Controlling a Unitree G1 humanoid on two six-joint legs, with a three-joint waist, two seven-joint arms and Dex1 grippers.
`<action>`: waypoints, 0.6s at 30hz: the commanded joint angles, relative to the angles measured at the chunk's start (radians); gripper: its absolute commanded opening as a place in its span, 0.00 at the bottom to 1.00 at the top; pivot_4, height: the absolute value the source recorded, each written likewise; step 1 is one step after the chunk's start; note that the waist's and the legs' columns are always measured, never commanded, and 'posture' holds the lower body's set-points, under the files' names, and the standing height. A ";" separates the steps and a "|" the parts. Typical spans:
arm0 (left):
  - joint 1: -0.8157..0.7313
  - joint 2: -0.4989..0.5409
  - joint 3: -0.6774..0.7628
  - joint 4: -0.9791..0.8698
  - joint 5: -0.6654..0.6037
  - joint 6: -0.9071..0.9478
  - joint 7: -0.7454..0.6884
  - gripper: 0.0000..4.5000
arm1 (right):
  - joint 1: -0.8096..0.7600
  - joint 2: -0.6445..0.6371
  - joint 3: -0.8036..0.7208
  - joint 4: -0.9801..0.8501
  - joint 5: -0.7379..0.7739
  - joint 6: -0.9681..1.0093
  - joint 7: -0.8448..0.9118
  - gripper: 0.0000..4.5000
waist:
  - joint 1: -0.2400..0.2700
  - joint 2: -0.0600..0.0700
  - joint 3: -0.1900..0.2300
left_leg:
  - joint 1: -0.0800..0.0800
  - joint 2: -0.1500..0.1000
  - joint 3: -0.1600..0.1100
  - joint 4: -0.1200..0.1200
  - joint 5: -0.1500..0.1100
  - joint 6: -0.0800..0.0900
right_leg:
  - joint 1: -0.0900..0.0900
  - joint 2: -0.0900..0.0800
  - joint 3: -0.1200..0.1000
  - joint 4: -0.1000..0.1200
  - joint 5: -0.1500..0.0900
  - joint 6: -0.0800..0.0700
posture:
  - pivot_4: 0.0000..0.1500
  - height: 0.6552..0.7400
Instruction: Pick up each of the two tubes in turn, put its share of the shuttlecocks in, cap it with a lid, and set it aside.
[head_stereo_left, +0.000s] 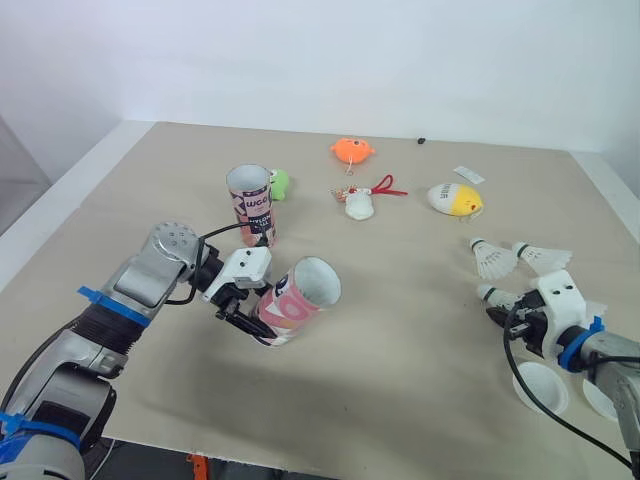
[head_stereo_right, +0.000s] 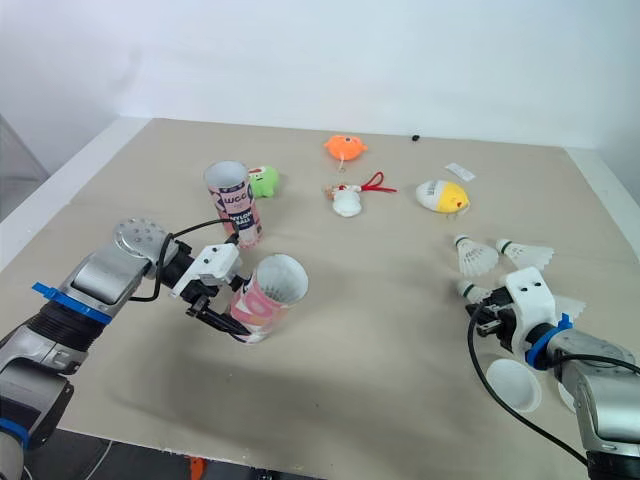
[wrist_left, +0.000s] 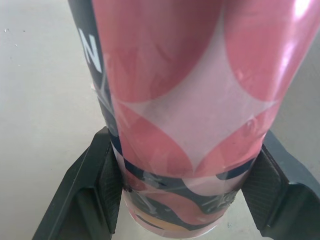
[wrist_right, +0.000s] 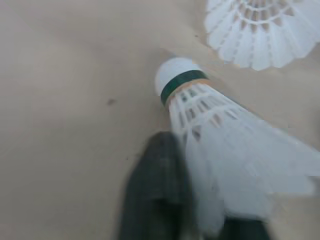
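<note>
Head views, left gripper (head_stereo_left: 250, 314): is clenching the pink tube (head_stereo_left: 298, 296) near its base, at about 8 o'clock from the middle of the table (head_stereo_left: 400, 345).
Head views, pink tube: is leaning with its open mouth pointing toward 2 o'clock. It is carrying no lid, and its inside is showing white.
Head views, second tube (head_stereo_left: 252, 205): is standing upright and uncapped, near the held one at its 11 o'clock.
Head views, right gripper (head_stereo_left: 500, 314): is working at a shuttlecock (head_stereo_left: 487, 294) at 4 o'clock on the table. Whether it is gripping cannot be told.
Head views, supplies: two more shuttlecocks (head_stereo_left: 493, 258) (head_stereo_left: 542, 256) are lying at 12 o'clock from that gripper, and two lids (head_stereo_left: 540, 388) (head_stereo_left: 600, 396) at 6 o'clock.
Left wrist view, pink tube (wrist_left: 185, 100): is showing a glossy pink-and-white wrap with dark lettering, with a black finger pressing on each side low on the wall.
Left wrist view, risk: the smooth wrap and low hold are likely leaving the tube free to swing or slip when something is pushed into its mouth.
Right wrist view, shuttlecock (wrist_right: 220, 145): is lying on the table, with a white cork, a green band and a spreading feather skirt. Another skirt (wrist_right: 260, 30) is lying near.
Right wrist view, risk: a pinch on the feathers is likely crushing them, or letting the shuttlecock twist so that the skirt catches the tube's rim.
</note>
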 joint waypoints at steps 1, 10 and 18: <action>0.039 -0.002 -0.056 -0.011 0.020 0.023 -0.016 0.63 | 0.023 -0.001 -0.018 -0.070 0.049 0.002 0.038 0.02 | 0.000 0.000 0.000 | 0.000 0.000 0.000 0.000 0.000 0.000 | 0.000 0.000 0.000 0.000 0.000 0.001 | 1.00 1.00; 0.041 -0.008 -0.054 -0.019 0.024 0.032 -0.016 0.63 | 0.090 -0.097 -0.191 -0.369 0.405 0.120 0.253 0.02 | 0.000 0.001 0.001 | 0.000 0.000 -0.002 -0.002 0.000 0.000 | 0.000 0.001 0.000 0.000 -0.002 0.000 | 1.00 1.00; 0.047 -0.020 -0.048 -0.016 0.029 0.034 -0.016 0.63 | -0.316 -0.340 -0.091 -0.452 0.595 0.152 0.248 0.02 | -0.001 0.000 0.001 | 0.002 0.001 -0.003 -0.003 0.000 0.000 | 0.001 -0.001 -0.003 0.000 -0.004 -0.006 | 1.00 1.00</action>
